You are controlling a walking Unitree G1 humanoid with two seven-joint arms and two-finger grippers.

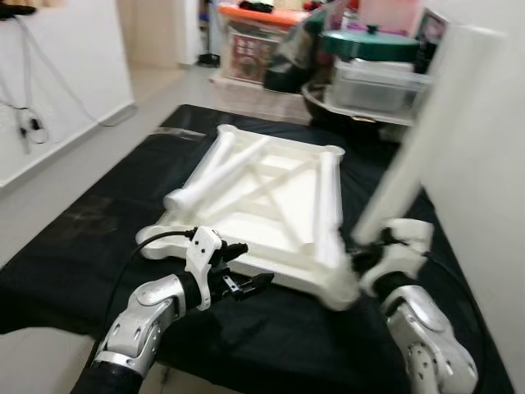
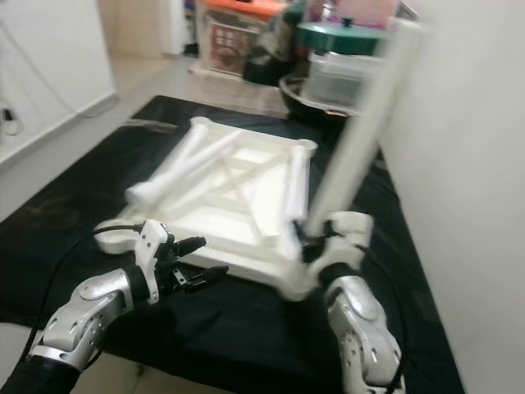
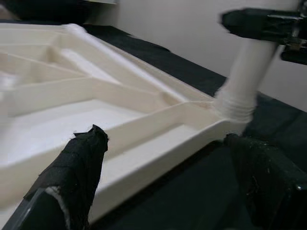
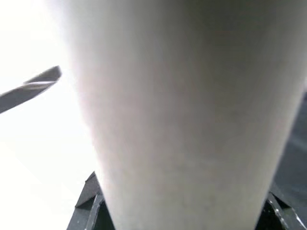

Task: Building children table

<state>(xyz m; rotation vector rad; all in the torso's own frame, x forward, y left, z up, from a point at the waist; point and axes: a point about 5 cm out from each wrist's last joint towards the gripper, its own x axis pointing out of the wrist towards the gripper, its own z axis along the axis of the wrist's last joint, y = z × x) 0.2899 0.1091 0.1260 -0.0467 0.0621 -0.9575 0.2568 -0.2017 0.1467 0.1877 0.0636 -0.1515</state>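
One leg (image 1: 410, 156) clamped in right pincer (image 1: 371, 246) at upturned tabletop's (image 1: 262, 205) near-right corner socket; best kept square while threading. Left pincer (image 1: 242, 283) gaping beside near edge.

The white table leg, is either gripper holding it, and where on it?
Yes. The right gripper is shut on the table leg near its lower, threaded end, at the tabletop corner. The left gripper holds nothing.
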